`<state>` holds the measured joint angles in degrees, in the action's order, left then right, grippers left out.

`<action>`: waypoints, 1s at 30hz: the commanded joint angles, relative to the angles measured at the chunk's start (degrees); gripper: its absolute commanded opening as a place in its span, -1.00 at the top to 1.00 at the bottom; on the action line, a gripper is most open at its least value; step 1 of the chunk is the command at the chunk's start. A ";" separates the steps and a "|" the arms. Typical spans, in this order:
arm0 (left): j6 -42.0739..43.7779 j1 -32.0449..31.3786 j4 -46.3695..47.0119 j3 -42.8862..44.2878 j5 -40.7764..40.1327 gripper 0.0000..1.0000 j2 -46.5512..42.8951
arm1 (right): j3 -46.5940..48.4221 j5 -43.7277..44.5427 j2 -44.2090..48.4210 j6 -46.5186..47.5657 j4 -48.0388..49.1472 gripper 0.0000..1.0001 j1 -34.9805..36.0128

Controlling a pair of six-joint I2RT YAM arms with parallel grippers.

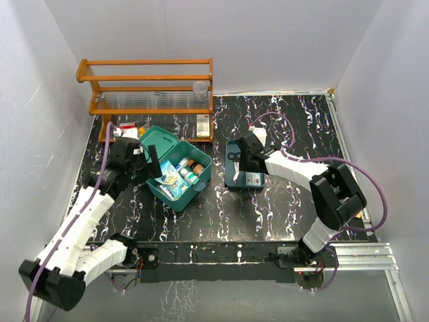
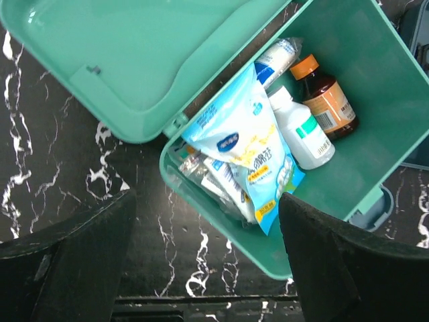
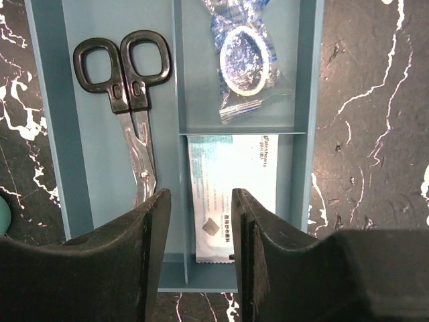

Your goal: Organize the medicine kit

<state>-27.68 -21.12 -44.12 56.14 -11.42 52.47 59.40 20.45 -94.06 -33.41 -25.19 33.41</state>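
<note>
Start at the left: your left gripper (image 2: 208, 268) hangs by the left corner of the medicine kit (image 2: 375, 87), its jaws spread wide and holding nothing. The kit sits left of centre on the black marbled tabletop (image 1: 268, 215), with its hinged lid (image 2: 141, 60) thrown back flat toward the rear. Treat the kit as a stiff but thin plastic shell. It is probably light in itself, and the smooth walls are likely to slip under the pads. The blue-and-white pouch (image 2: 248, 147) lies soft and loose across the middle. The white bottle (image 2: 301, 127) and the amber bottle (image 2: 328, 100) with an orange cap lie along one side. Expect the weight to sit toward that side and the bottles to roll if you tip it. The amber bottle may be glass, so don't jolt the kit. If you must move the kit, pinch a side wall at the rim close to a corner, where it should flex least. Leave the lid alone, since it would likely swing on its hinge. Further right, well apart from the kit, lies the divided tray (image 3: 67, 134). It holds black-handled scissors (image 3: 134, 100), a bagged tape roll (image 3: 244, 64) and a flat white sachet (image 3: 231, 194). Your right gripper (image 3: 201, 255) hovers over the near end of the tray above that sachet. Its jaws are partly open with nothing between them.
</note>
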 commanded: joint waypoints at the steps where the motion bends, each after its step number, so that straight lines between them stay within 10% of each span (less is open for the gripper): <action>1: 8.26 -0.07 6.19 2.70 1.43 -0.68 5.25 | 0.51 -0.53 -0.07 -0.99 1.23 0.23 0.06; 15: 15.58 5.52 13.95 4.87 6.29 -0.74 20.22 | 4.49 -1.02 -7.85 1.83 2.06 0.58 0.04; 30: 16.03 6.05 9.98 5.52 17.84 0.05 21.33 | 6.89 -0.14 -9.48 1.81 0.49 0.70 0.06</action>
<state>-12.12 -15.27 -31.35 59.57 0.71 75.55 62.98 19.20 -102.50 -31.79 -25.54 33.41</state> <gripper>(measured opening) 0.497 0.149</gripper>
